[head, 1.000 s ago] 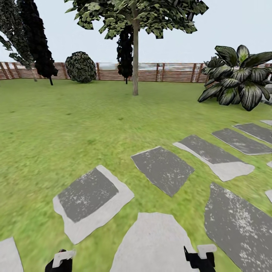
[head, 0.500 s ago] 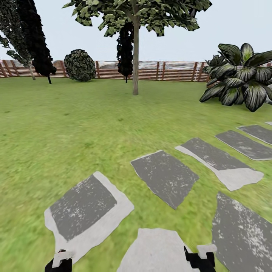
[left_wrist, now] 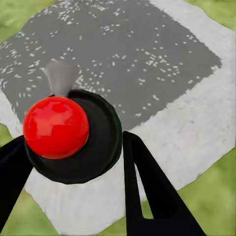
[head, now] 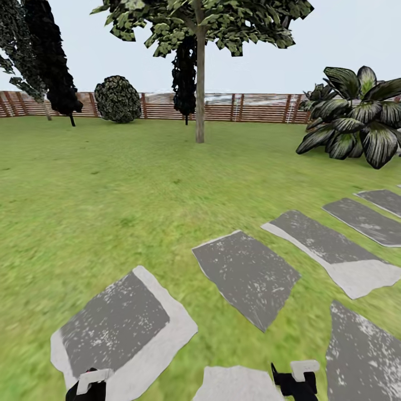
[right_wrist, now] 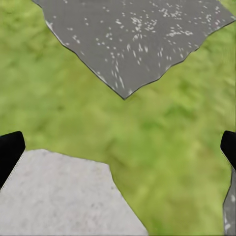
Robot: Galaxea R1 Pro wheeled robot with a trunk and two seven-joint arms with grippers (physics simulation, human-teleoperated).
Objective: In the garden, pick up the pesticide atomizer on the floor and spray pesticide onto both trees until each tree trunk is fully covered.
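The pesticide atomizer [left_wrist: 101, 147], a black round body with a red ball cap and a grey nozzle, sits between the black fingers of my left gripper [left_wrist: 73, 140], which is shut on it above a grey stepping stone [left_wrist: 147, 59]. At the bottom edge of the head view my left gripper [head: 89, 385] and right gripper [head: 293, 380] just show. The right gripper [right_wrist: 119, 146] is open with only lawn and stone below it. One tree [head: 200, 22] with a leafy crown stands far ahead in the garden, and its bare trunk [head: 200, 94] rises from the lawn.
Grey stepping stones [head: 245, 273] run from the near ground toward the right. A large broad-leaved plant [head: 356, 117] stands at the right. Dark narrow trees [head: 53, 55] and a round bush [head: 117, 98] line the reddish-brown slat fence [head: 250, 107]. Open lawn [head: 100, 184] stretches ahead.
The whole head view has shifted: the stepping stones slide down and outward in the picture, so the camera has moved forward. Both grippers keep their places in the view.
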